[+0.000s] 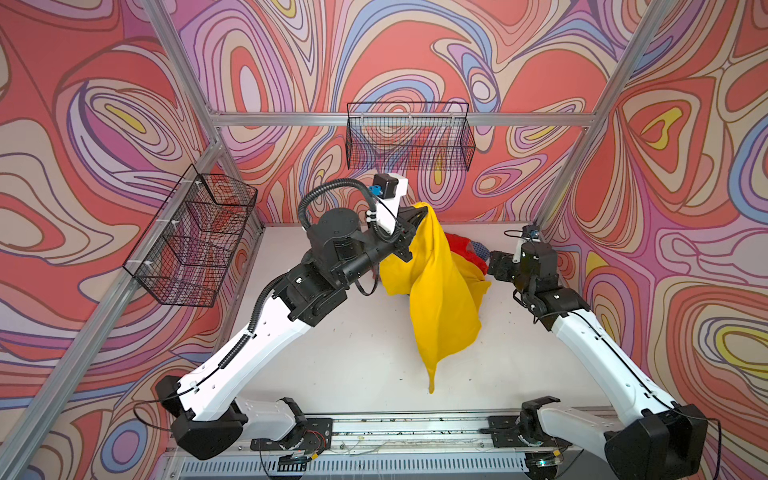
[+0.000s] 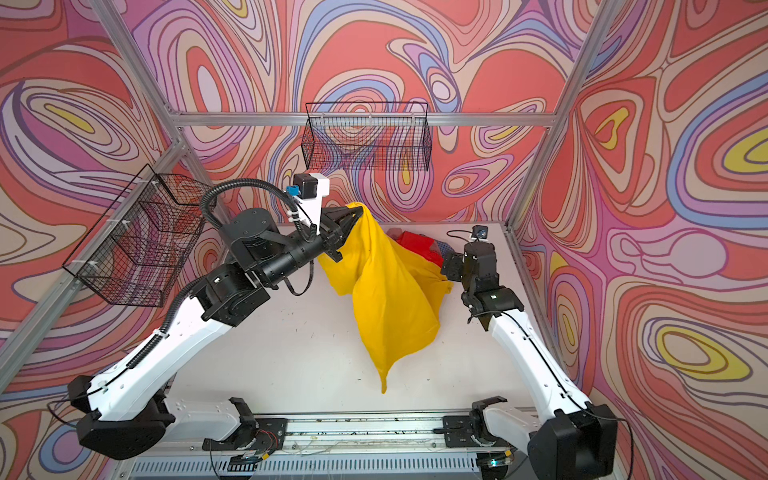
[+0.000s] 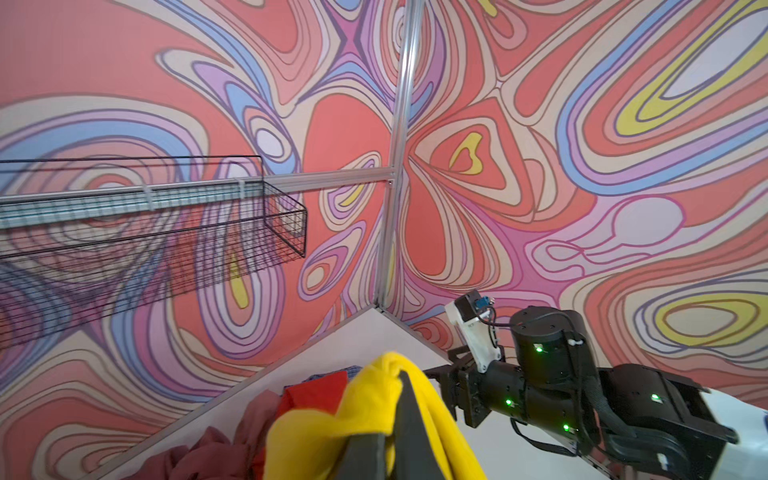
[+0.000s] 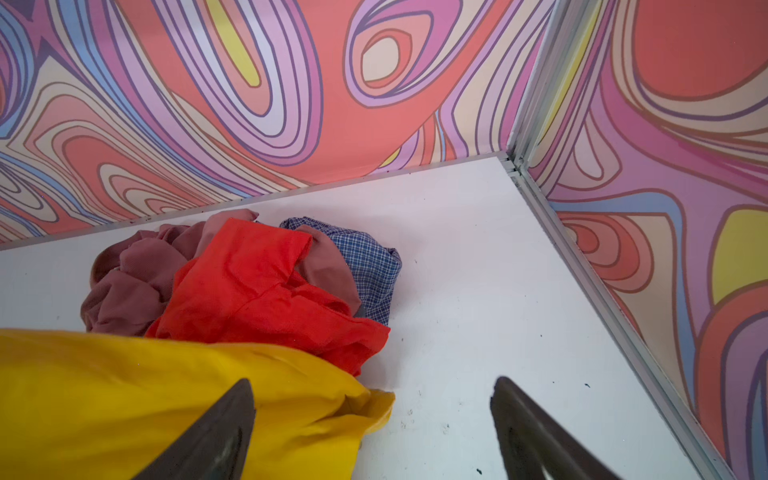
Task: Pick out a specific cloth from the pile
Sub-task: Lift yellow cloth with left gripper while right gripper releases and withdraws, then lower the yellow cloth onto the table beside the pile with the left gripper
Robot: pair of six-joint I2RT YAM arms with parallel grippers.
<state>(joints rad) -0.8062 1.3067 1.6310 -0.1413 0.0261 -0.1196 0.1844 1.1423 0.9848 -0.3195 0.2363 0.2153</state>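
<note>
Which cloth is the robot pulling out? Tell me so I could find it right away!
Look at the white table, where a small pile of clothes sits near the back wall. In front of it, the left claw, shut, holds up the cloth. It is plain yellow, unlike the red, pink and blue-checked ones lying in the pile.

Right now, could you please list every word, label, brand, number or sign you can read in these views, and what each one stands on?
None: no readable text in any view.
Yellow cloth, pile, wire baskets and patterned walls: no print or labels.
Arm housings: only green lights show.
</note>
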